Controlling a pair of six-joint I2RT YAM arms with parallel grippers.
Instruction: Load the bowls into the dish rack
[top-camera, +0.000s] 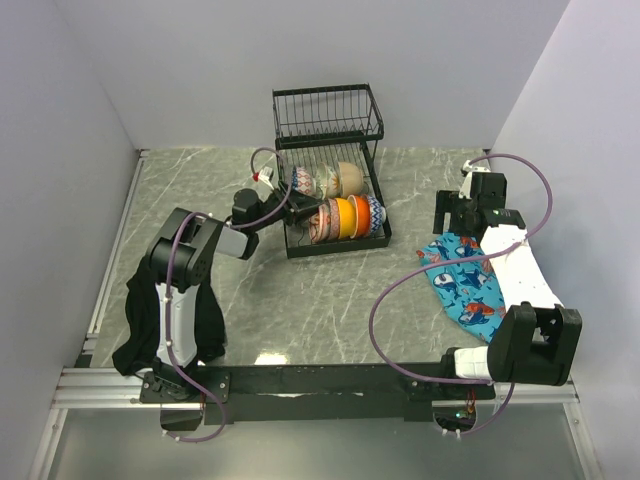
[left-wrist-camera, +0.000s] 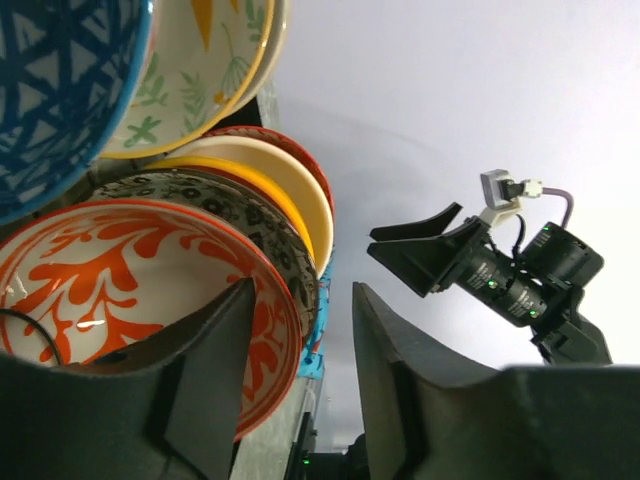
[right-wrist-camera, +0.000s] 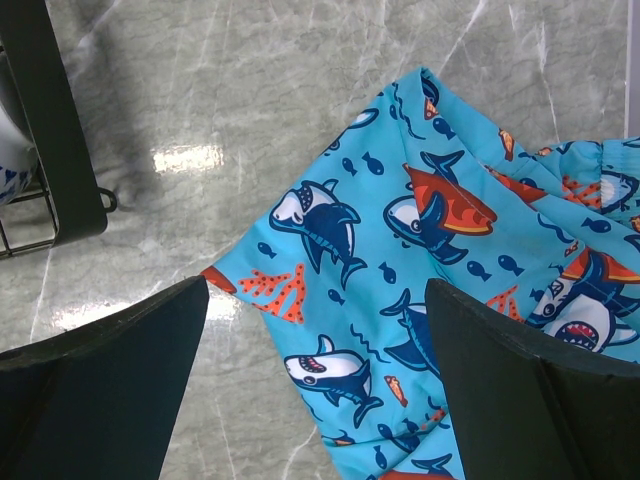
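The black wire dish rack (top-camera: 330, 115) stands at the table's far middle. Several bowls stand on edge in its lower tray, among them plain orange ones (top-camera: 343, 216) and beige ones (top-camera: 347, 178). My left gripper (top-camera: 305, 212) reaches into the tray's left end. In the left wrist view its jaws (left-wrist-camera: 305, 300) are open and straddle the rim of a red-patterned bowl (left-wrist-camera: 120, 270), with a gap to the right finger. Behind that bowl stand a black-patterned bowl (left-wrist-camera: 250, 220), a yellow bowl (left-wrist-camera: 270, 175) and a blue bowl (left-wrist-camera: 50, 90). My right gripper (right-wrist-camera: 315, 290) hangs open and empty over the cloth.
A blue shark-print cloth (top-camera: 465, 285) lies crumpled on the marble table at the right, under my right arm. The rack's lower right corner (right-wrist-camera: 50, 130) shows at the left of the right wrist view. White walls close in the table on three sides.
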